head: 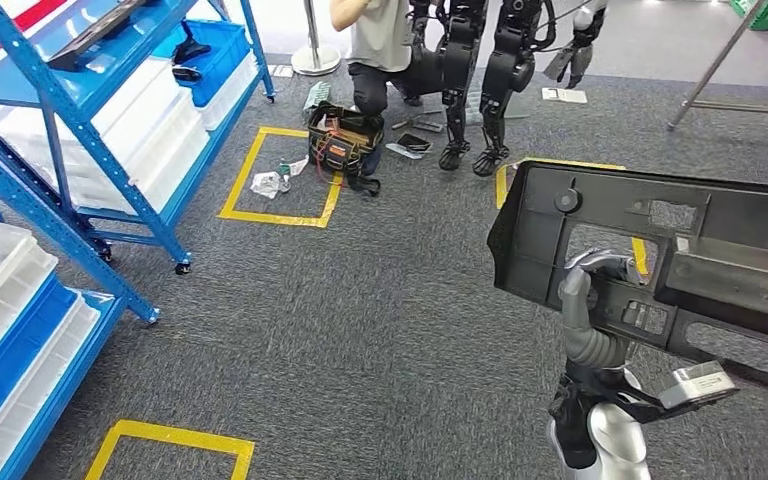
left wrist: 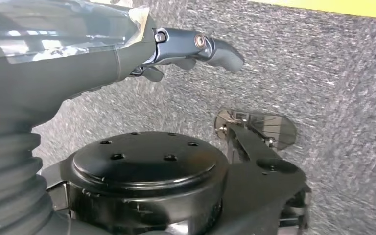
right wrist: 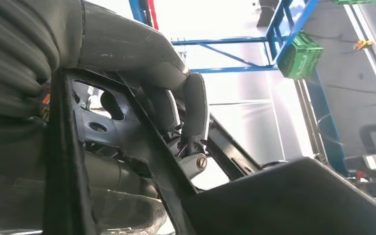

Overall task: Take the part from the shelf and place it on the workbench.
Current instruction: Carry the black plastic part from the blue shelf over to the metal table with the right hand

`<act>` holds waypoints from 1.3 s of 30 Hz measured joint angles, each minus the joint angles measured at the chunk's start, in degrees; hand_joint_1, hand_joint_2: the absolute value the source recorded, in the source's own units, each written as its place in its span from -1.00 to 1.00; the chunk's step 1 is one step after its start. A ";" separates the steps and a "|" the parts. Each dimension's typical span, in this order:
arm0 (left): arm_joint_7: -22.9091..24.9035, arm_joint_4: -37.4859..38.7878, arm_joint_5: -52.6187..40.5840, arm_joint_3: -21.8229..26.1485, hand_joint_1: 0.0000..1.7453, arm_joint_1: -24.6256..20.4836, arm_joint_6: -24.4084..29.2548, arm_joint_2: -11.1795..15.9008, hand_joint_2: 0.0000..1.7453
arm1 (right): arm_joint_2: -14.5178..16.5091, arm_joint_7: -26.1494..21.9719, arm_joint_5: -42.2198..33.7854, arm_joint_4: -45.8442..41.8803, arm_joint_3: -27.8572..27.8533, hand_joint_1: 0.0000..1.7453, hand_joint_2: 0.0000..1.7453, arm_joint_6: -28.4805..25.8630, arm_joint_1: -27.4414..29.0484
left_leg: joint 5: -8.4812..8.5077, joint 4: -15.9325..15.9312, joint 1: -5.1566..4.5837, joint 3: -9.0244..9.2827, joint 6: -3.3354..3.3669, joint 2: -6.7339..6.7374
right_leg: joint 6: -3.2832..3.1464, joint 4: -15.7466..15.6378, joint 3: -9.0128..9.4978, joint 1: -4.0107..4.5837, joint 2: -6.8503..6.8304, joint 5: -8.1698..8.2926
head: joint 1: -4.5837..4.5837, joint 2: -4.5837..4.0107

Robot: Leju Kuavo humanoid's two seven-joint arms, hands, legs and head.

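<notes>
The first half of the job looks done. The part (head: 660, 250), a big flat black plastic panel with holes cut in it, is off the shelf (head: 80, 110) and up in the air over the grey carpet floor (head: 360, 330). It touches no rack.

The right hand (head: 595, 290) holds the part. Its fingers (head: 600, 262) go through one of the holes and hook over a bar of the panel. In the right wrist view the dark fingers (right wrist: 193, 112) are curled tight on that same bar, so the hold looks firm. The panel sticks out far to one side of the hand, so I think it could tip or swing if the robot moves fast.

The left hand (left wrist: 191, 49) hangs low over the carpet. It holds nothing. Its fingers look partly curled, but the hand is open.

The blue shelf stands off to the left, with white and blue bins (head: 150, 130) on it. A person (head: 375, 50) crouches far ahead by a tool bag (head: 345, 145), next to another robot's black legs (head: 480, 80). Yellow tape squares (head: 280, 180) mark the floor.

What is left is the second half. The surface where the part must go cannot be seen from here. So I think the robot must walk or turn to find it, then lay the part down flat and let go.
</notes>
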 joint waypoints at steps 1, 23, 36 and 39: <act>0.01 0.00 0.01 0.01 -1.00 -0.02 0.00 -0.02 1.00 | 0.01 -0.01 -0.02 -0.02 -0.03 1.00 1.00 0.00 -0.02 | -0.62 0.53 0.25 -0.13 -0.19 -0.69 | -0.50 0.00 -0.06 -0.02 0.62 0.04 | -0.07 0.00; -0.02 -0.02 -0.58 -0.02 -1.00 0.25 -1.89 0.84 1.00 | -0.29 -0.48 0.60 -0.36 -0.90 1.00 1.00 -2.54 -0.58 | 2.06 -1.22 -0.74 -0.95 3.40 -3.67 | 0.37 14.04 -8.26 0.53 2.52 -4.28 | 0.13 0.00; -1.45 -0.11 -1.64 -0.69 -1.00 -0.22 -3.51 1.60 1.00 | 1.01 0.64 1.54 -2.87 -2.39 1.00 1.00 -2.92 1.25 | -7.90 14.64 0.02 -6.73 0.31 -5.92 | -2.04 -0.71 0.46 0.44 3.11 0.09 | -0.38 0.00; -1.70 -0.11 -1.72 -1.01 -1.00 -0.56 -3.51 1.49 1.00 | 1.20 0.80 1.68 -3.81 -2.85 1.00 1.00 -2.93 2.66 | -5.25 14.54 0.04 -7.34 0.74 -6.49 | -2.04 -0.68 0.71 0.68 5.36 0.08 | -0.40 0.00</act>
